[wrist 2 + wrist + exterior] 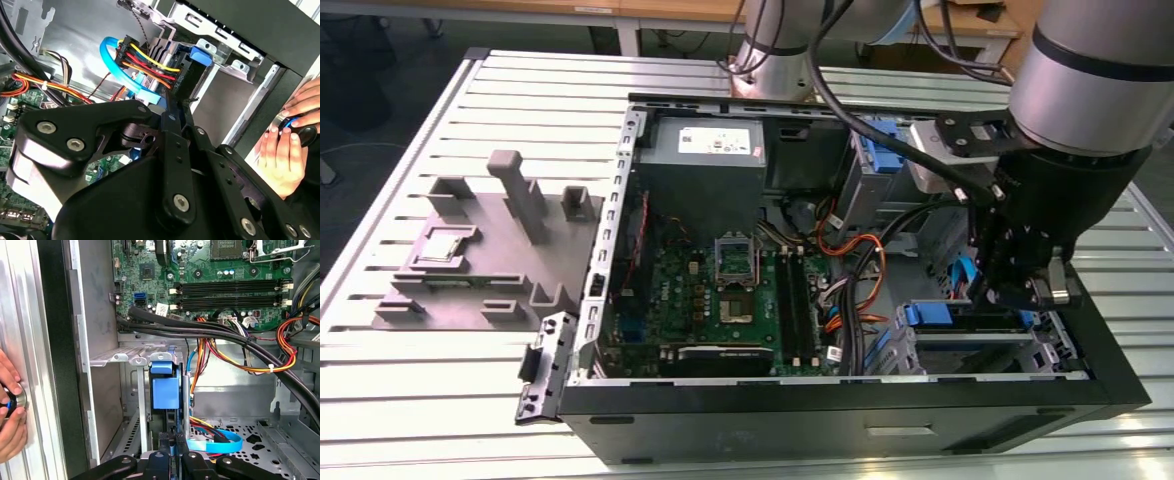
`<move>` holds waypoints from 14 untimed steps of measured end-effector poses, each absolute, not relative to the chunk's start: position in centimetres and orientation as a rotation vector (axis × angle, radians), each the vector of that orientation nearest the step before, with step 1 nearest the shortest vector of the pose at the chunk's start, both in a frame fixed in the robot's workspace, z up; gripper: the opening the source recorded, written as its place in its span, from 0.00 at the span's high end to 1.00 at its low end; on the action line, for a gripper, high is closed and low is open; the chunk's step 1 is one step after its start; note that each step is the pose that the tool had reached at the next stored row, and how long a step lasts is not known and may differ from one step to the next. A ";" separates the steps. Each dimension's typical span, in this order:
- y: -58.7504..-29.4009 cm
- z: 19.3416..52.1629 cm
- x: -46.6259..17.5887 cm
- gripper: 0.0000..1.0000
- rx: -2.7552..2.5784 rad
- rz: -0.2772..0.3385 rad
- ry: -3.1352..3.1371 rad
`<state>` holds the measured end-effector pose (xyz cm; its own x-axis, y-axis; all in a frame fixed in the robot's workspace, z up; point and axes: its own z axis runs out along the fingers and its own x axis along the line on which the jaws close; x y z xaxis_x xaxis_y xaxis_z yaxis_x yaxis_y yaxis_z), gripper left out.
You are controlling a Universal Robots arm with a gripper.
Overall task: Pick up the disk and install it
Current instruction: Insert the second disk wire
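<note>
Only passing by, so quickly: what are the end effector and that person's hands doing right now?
End effector: low by the drive cage; nearly closed.
Person's hands: wrapped around a small round object outside the case.

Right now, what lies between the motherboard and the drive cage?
A bundle of black cables runs between them, in the first wrist view.

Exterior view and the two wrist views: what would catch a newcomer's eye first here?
The open computer case on the slatted metal table, its green motherboard bare. The black gripper reaches down into the drive cage at the exterior view's right, close to a blue plastic carrier and bright red, yellow and orange cables. A person's hand rests on a round knob just outside the case.
</note>
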<state>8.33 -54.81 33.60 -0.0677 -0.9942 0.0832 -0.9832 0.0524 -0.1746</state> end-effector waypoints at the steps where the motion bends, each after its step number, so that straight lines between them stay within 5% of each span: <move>1: -54.8 33.6 8.3 0.84 -2.102 -0.283 2.234; 14: -54.9 33.1 8.3 0.84 -2.093 -0.261 2.228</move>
